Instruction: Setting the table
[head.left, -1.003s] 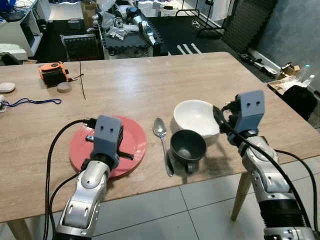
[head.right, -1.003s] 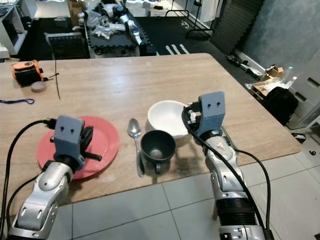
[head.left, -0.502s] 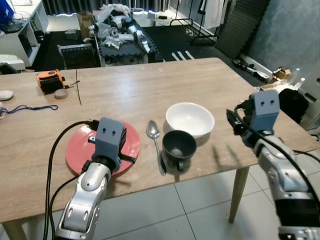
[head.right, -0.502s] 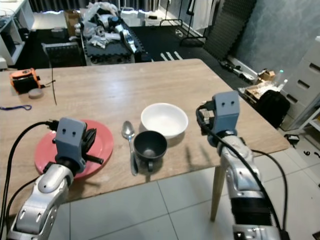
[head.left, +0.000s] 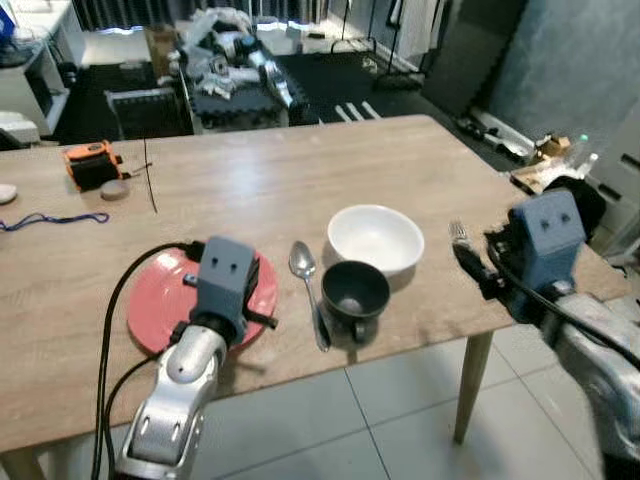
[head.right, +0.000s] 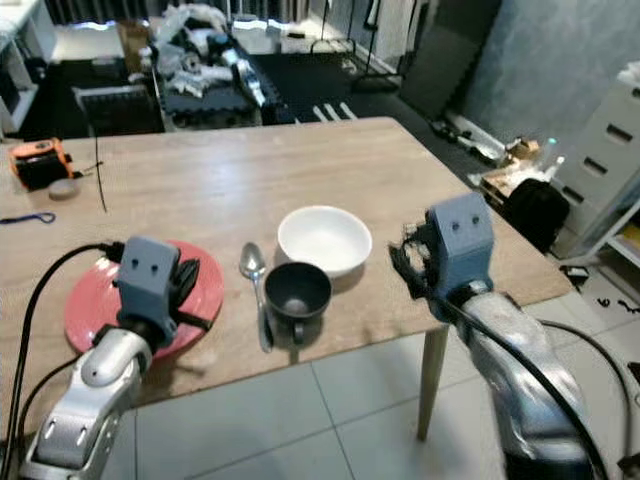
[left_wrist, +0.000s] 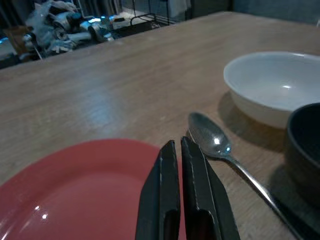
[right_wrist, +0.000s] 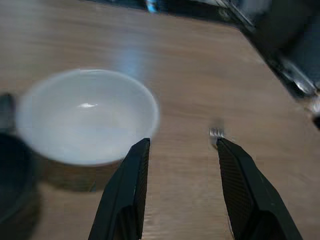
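A red plate (head.left: 160, 310) lies near the table's front edge, and my left gripper (head.left: 258, 319) hovers shut just over its right part; its fingers (left_wrist: 170, 200) are pressed together. A metal spoon (head.left: 304, 282) lies right of the plate. A dark cup (head.left: 352, 291) stands beside the spoon, touching a white bowl (head.left: 375, 236) behind it. A fork tip (head.left: 458, 232) shows right of the bowl. My right gripper (head.left: 470, 264) floats open near the table's right front corner, apart from the bowl (right_wrist: 85, 117), nothing between its fingers (right_wrist: 131, 190).
An orange tape measure (head.left: 90, 165), a small tape roll (head.left: 113, 188), a thin black cable (head.left: 150, 180) and a blue cord (head.left: 50, 219) lie at the far left. Dark mats with clutter (head.left: 235, 60) sit on the floor behind the table.
My right gripper has drawn back from the bowl's right rim toward the table's front right corner. The camera has barely moved. The left gripper stays over the plate.
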